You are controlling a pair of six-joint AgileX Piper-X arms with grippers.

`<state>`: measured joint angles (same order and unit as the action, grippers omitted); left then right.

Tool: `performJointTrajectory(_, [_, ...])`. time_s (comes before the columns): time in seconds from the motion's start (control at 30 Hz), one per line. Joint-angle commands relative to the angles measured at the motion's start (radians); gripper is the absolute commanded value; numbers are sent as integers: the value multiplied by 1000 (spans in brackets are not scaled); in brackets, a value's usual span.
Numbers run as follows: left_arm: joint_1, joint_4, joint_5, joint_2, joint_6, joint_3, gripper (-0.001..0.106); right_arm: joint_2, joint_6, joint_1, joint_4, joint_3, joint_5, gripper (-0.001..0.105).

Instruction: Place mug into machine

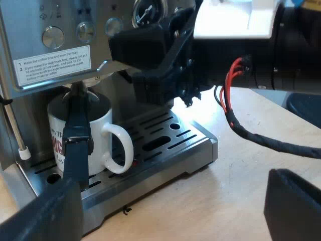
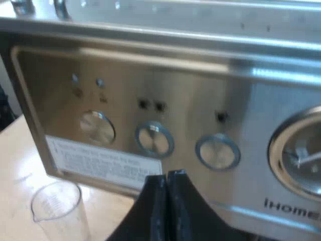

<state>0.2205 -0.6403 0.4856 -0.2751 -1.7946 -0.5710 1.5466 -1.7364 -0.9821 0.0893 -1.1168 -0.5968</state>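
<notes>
A white mug (image 1: 98, 133) with red lettering stands upright on the drip tray (image 1: 170, 145) of the espresso machine (image 1: 60, 45), under the brew head, its handle turned toward the tray's middle. The holder's dark handle (image 1: 76, 135) juts from the machine's front and crosses before the mug. My left gripper (image 1: 170, 193) is open and empty, back from the tray over the wooden table, its fingers (image 1: 42, 213) wide apart. My right gripper (image 2: 165, 201) is shut on nothing, close to the machine's control panel (image 2: 150, 135); in the left wrist view it hangs above the tray (image 1: 150, 55).
A clear measuring glass (image 2: 56, 207) stands on the table below the panel's label. A steam wand (image 1: 20, 143) with a white tip hangs beside the mug. A pressure gauge (image 2: 301, 155) and three round knobs sit on the panel. Light wooden table (image 1: 241, 191) lies before the tray.
</notes>
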Motion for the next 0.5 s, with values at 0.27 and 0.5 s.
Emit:
performJointTrajectory(0.27, [3, 17, -1, 1, -11, -8, 81, -10, -35, 40, 33, -12, -21, 0])
performJointTrajectory(0.5, [3, 17, -1, 1, -11, -8, 81, -10, -33, 64, 33, -12, 22, 0])
